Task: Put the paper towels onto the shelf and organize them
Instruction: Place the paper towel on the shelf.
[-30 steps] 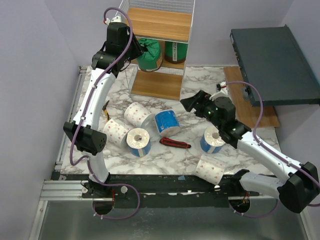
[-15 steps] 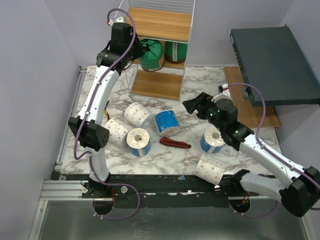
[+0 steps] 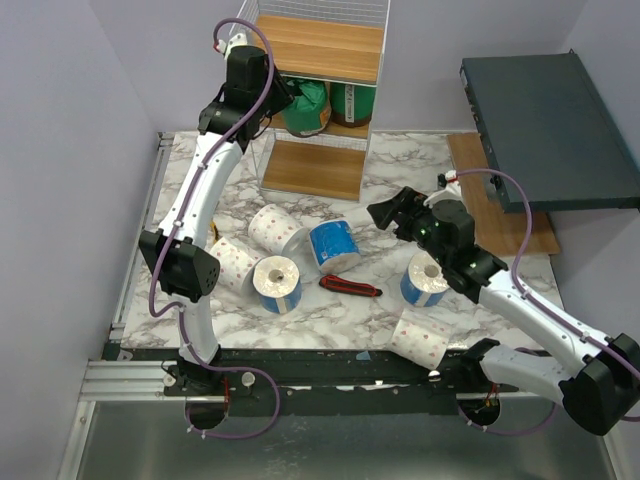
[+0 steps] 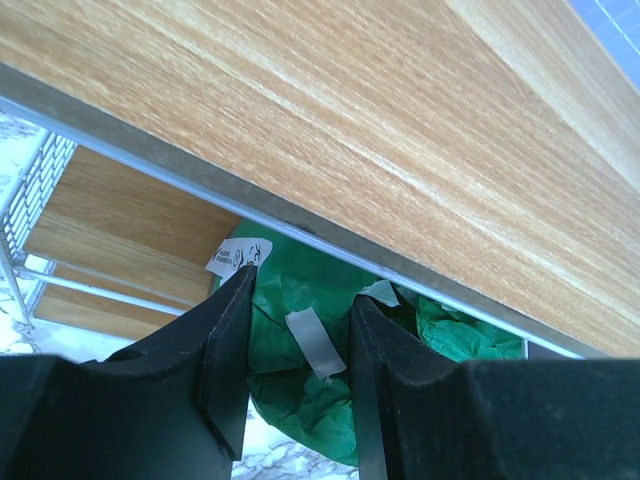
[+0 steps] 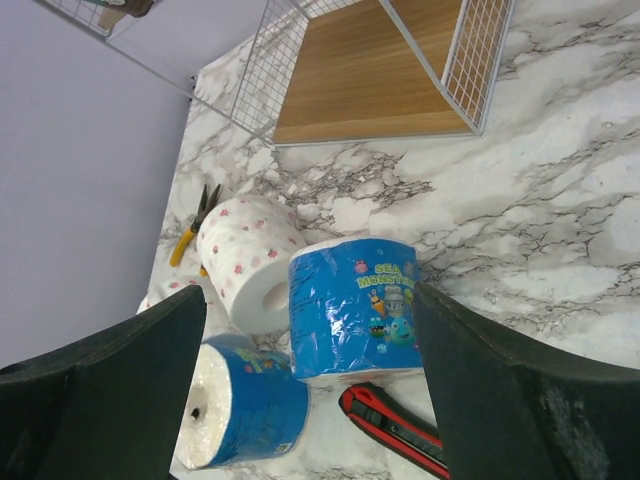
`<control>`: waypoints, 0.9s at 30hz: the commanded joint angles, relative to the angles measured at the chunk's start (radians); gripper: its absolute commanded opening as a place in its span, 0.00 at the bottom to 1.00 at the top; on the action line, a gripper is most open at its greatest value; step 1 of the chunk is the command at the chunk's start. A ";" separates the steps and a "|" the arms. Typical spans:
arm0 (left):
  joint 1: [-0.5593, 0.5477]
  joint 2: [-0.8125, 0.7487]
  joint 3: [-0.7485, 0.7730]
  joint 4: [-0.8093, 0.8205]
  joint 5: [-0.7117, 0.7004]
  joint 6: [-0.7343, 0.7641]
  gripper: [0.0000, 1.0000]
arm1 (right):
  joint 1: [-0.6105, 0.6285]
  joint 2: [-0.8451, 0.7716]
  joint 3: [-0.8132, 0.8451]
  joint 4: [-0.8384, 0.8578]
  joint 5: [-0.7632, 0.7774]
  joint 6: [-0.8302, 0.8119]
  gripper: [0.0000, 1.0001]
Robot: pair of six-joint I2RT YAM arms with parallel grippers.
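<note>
L gripper [image 4: 300, 340] at the shelf [image 3: 320, 48] w/ a green roll [image 4: 300, 395]; R gripper [image 3: 385, 212] over the loose ones.
L fingers are clamped on the green roll at the mid tier, just beside a 2nd green roll [image 3: 350, 103]. Dotted rolls [image 3: 276, 228] and a knife [image 3: 350, 288] lie on the marble table [image 3: 400, 165]. R gripper hangs spread wide above a blue roll [image 5: 350, 305], not touching.

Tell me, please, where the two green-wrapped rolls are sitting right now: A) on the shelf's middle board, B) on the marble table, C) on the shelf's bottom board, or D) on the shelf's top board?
A: the left green roll and the right green roll sit side by side on the middle board of the shelf, beneath its top board.
</note>
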 commanded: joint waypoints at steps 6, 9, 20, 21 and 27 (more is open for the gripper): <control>-0.011 -0.050 -0.020 0.109 -0.097 -0.020 0.21 | 0.002 -0.030 -0.018 -0.032 0.051 -0.022 0.87; -0.015 -0.047 -0.023 0.122 -0.113 -0.019 0.22 | 0.003 -0.028 -0.017 -0.034 0.046 -0.022 0.87; -0.031 -0.026 -0.024 0.177 -0.139 -0.047 0.24 | 0.002 -0.048 -0.014 -0.052 0.062 -0.028 0.87; -0.032 -0.024 -0.024 0.181 -0.141 -0.046 0.24 | 0.003 -0.049 -0.014 -0.052 0.063 -0.028 0.87; -0.040 -0.009 -0.016 0.188 -0.151 -0.037 0.27 | 0.003 -0.049 -0.015 -0.052 0.064 -0.028 0.87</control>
